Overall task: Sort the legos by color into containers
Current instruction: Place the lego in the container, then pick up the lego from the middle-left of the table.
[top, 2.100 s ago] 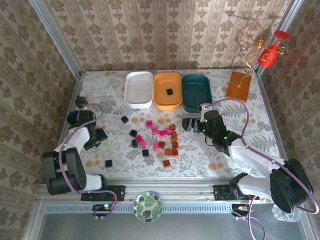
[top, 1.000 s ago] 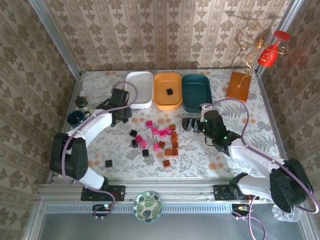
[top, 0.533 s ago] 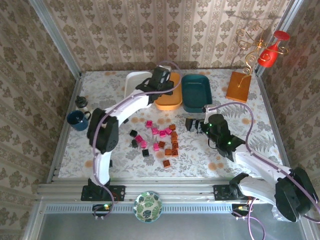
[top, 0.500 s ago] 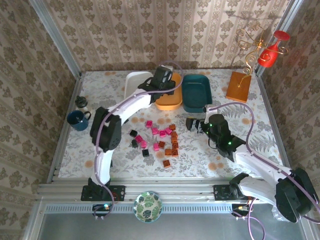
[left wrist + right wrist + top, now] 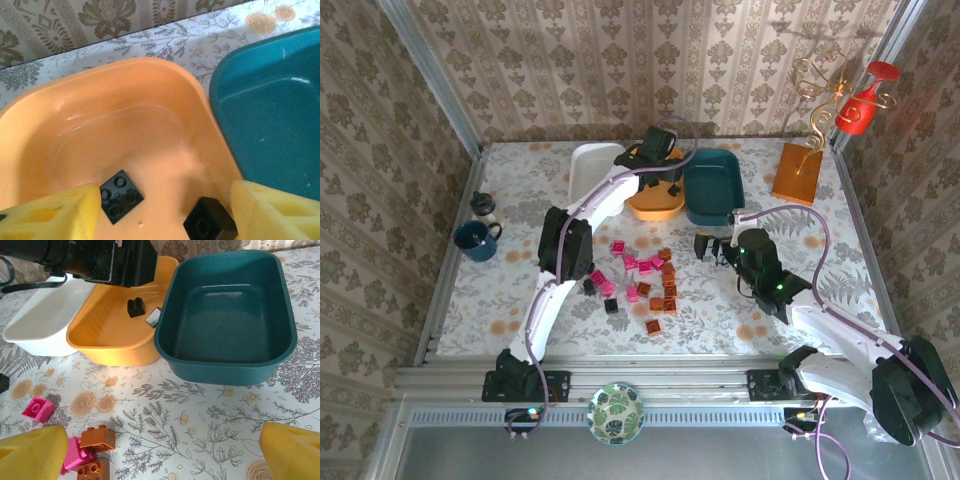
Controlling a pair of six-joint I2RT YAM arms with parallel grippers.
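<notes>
My left gripper (image 5: 165, 220) is open low over the orange tray (image 5: 150, 100); its yellow fingers (image 5: 50, 215) stand wide apart. Two black legos lie in that tray: one flat (image 5: 120, 195), one loose (image 5: 210, 225) close to the right finger. From above, the left gripper (image 5: 660, 168) sits over the orange tray (image 5: 655, 207), between the white tray (image 5: 592, 172) and the teal tray (image 5: 712, 185). Pink (image 5: 630, 265), brown-orange (image 5: 665, 290) and black (image 5: 590, 285) legos lie scattered mid-table. My right gripper (image 5: 712, 247) is open, right of them, holding nothing. Its wrist view shows a brown-orange lego (image 5: 98, 436) and a pink lego (image 5: 37, 409).
A dark blue mug (image 5: 478, 240) stands at the left edge. An orange stand with gold wire (image 5: 797, 172) and a red glass (image 5: 860, 105) are at the back right. A patterned plate (image 5: 615, 412) sits below the front rail. The teal tray (image 5: 230, 315) is empty.
My left arm has swung from the table's left side over to the orange tray and its gripper has opened, letting go of a black lego. The right gripper shifted slightly.
</notes>
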